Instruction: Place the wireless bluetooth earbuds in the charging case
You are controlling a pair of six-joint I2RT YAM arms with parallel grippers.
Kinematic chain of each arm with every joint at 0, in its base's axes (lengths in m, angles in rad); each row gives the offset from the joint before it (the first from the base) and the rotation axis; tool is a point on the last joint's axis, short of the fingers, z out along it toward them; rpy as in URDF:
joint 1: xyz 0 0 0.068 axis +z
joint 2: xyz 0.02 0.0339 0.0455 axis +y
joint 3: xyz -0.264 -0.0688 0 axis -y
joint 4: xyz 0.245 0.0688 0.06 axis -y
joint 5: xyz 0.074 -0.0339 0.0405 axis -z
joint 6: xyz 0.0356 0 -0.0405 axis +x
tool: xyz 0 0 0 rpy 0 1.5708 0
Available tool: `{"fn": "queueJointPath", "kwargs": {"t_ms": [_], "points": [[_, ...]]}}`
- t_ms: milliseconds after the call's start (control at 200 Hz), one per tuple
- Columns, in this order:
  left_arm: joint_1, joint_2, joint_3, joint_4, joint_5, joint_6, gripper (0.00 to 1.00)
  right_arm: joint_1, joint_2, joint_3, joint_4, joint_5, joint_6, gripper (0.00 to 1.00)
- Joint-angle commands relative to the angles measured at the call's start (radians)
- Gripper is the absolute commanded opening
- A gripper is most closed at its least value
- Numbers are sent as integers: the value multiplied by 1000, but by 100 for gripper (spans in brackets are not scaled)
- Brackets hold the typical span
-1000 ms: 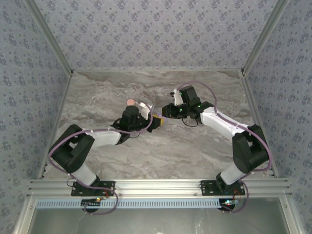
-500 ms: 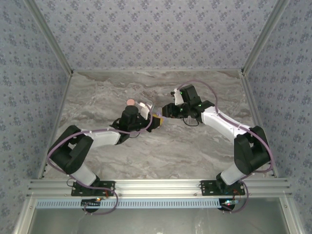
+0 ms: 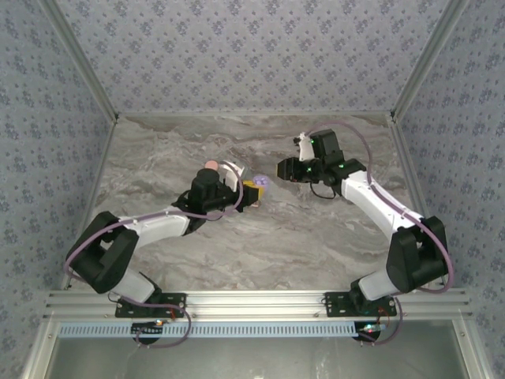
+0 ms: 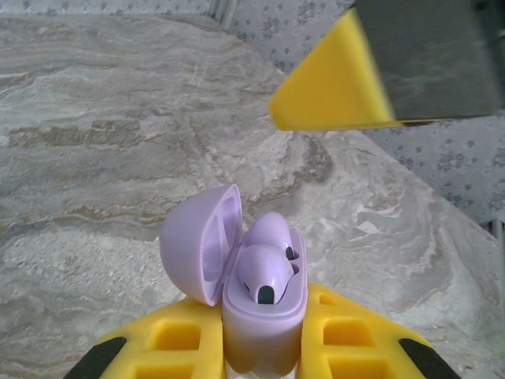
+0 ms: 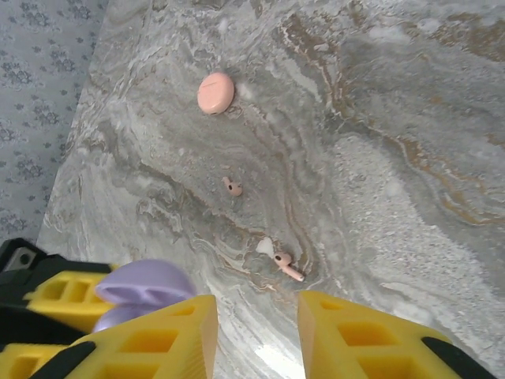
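Marble bench (image 3: 260, 245): right fingers (image 5: 355, 332) have backed off, parted and empty. Left fingers (image 4: 177, 339) clamp the open lilac case (image 4: 264, 324), both lilac earbuds (image 4: 268, 272) seated. Pink earbuds (image 5: 232, 187) next, I'd say.

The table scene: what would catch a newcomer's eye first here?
An open lilac charging case stands clamped in the bright yellow fingers of the left gripper, with lilac earbuds nestled inside it. On the grey marble table, beyond the right gripper whose jaws stand apart and empty, lie a closed pink case and two loose pink earbuds.
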Motion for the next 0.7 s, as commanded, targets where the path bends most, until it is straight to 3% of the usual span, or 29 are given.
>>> {"fn": "queueJointPath", "kwargs": {"t_ms": [0,255,695], "points": [[-6,-49,49,4,88,23,11,-31,-16,-2,-23,-81,-40,32],[-5,-79,73,12,223,31,12,-65,9,2,-17,-188,-78,28],[-6,-85,61,52,286,33,12,-42,54,54,-53,-328,-128,22]]}}
